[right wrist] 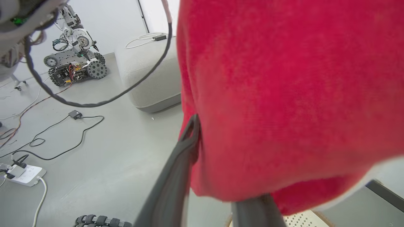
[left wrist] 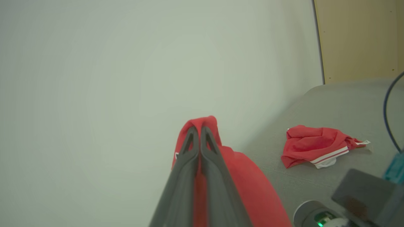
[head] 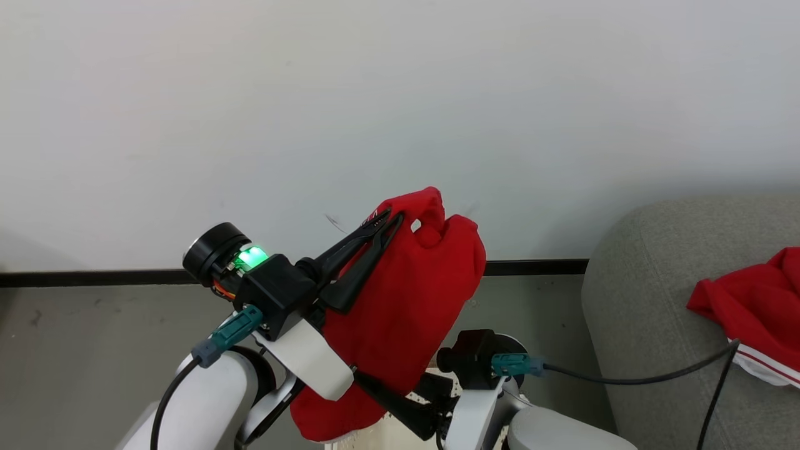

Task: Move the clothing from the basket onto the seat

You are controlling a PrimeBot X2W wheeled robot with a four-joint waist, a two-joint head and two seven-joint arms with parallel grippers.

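Left of the seat (head: pixel 637 300), up against the white wall (head: pixel 400 94), holds a red garment (head: pixel 412 294) aloft in the left fingers (head: pixel 362 250), tips pressed together on its top fold. Hangs the cloth free that way, likely to lift the hem clear of the basket (right wrist: pixel 303 219) just below.

Lower down, brackets the hanging bulk with the right fingers (right wrist: pixel 180 164), one along the cloth's edge and one under the hem, set apart. Cannot tell whether gripping or merely steadying. Probably meant to gather the loose end and stop it trailing on the carry.

Farther right, finds the seat near but not yet under the load. Has a second garment (head: pixel 756 306) already lying crumpled on the cushion, white trim showing. Calls next for the right fingers to close before the left ones release.
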